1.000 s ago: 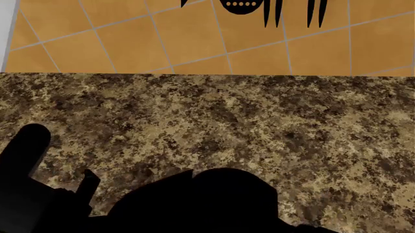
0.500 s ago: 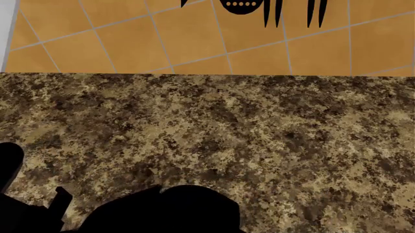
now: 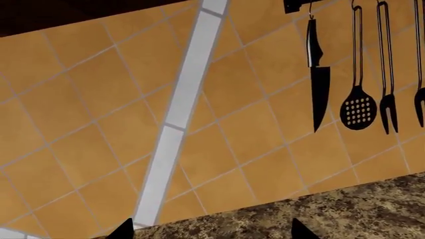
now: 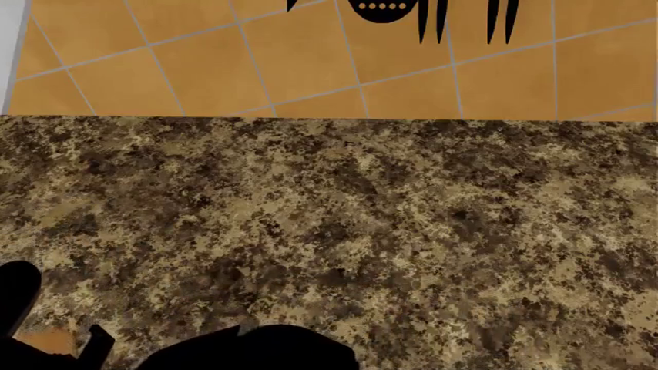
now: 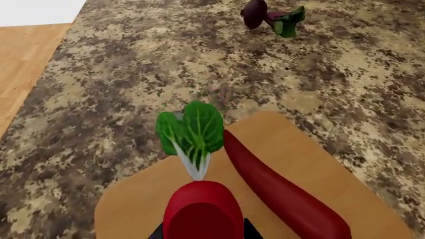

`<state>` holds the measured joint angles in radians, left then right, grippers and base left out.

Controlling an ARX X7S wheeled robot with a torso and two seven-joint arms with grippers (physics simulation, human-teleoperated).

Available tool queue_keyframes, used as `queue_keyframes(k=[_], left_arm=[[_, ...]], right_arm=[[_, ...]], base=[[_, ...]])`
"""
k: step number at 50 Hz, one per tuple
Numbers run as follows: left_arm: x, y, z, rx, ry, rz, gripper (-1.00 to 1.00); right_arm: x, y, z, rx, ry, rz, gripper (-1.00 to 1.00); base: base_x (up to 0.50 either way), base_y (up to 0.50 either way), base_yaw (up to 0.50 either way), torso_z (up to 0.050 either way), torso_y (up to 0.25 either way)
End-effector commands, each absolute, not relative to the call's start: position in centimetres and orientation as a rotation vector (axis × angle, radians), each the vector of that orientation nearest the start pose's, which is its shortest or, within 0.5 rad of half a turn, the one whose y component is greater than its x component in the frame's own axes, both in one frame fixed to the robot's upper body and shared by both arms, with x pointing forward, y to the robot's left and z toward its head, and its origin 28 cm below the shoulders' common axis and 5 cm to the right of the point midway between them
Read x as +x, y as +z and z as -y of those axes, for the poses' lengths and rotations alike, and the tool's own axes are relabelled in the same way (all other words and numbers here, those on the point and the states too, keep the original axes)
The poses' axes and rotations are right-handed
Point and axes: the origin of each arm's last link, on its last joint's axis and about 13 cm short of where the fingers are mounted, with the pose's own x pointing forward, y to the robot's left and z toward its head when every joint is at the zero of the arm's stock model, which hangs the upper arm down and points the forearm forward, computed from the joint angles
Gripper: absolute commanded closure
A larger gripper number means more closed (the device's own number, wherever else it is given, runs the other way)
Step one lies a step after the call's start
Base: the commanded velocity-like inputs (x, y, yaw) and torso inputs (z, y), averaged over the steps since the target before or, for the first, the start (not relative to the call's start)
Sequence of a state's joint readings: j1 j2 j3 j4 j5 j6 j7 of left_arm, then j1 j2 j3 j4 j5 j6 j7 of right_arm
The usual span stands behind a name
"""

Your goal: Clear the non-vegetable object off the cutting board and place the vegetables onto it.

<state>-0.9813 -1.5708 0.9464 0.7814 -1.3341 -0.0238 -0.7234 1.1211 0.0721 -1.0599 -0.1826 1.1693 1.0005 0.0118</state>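
Right wrist view: the radish point(image 5: 201, 211), leaves pointing toward the beet, is sitting directly over the cutting board point(image 5: 312, 164), with the dark tips of the right tool point(image 5: 202, 230) just visible on either side of its bulb; whether those tips are actually pressing on it cannot be told. The chili point(image 5: 282, 191) is lying on the board just beside the radish, while the beet point(image 5: 256, 13) is resting on the speckled worktop point(image 5: 133, 64), well apart from the board. Head view: the right arm has been sinking toward the near worktop edge over the last second, now showing far less of itself; the left tool point(image 3: 209, 230) is pointing at the tiled wall near the hanging knife point(image 3: 319, 74), its tips standing apart. Judged from this, only the beet is awaiting transfer.
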Motion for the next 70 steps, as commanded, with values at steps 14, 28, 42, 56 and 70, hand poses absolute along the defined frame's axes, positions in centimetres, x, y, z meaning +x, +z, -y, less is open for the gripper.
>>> queue_keyframes(k=[14,28,42,56,70], left_arm=[[16.4,26.7,-30.1,0.2,-0.085,0.215,-1.0],[16.3,26.6,-30.0,0.197,-0.087,0.217,-1.0],[16.2,27.1,-29.8,0.201,-0.09,0.228,-1.0],[16.0,27.5,-29.7,0.202,-0.099,0.233,-1.0],[15.9,27.7,-29.5,0.193,-0.126,0.24,-1.0]], right_arm=[[24.0,18.4,-6.7,-0.365,1.447,-0.407,1.0],[23.9,18.6,-6.7,-0.369,1.425,-0.391,-1.0],[21.4,23.6,-5.4,-0.421,1.416,-0.269,-1.0],[20.3,26.3,-1.7,-0.453,1.3,-0.181,-1.0],[18.8,28.0,1.1,-0.452,1.202,-0.118,-1.0]], base=[[0.06,0.0,-0.01,0.0,0.0],[0.06,0.0,-0.01,0.0,0.0],[0.06,0.0,-0.01,0.0,0.0],[0.06,0.0,-0.01,0.0,0.0],[0.06,0.0,-0.01,0.0,0.0]])
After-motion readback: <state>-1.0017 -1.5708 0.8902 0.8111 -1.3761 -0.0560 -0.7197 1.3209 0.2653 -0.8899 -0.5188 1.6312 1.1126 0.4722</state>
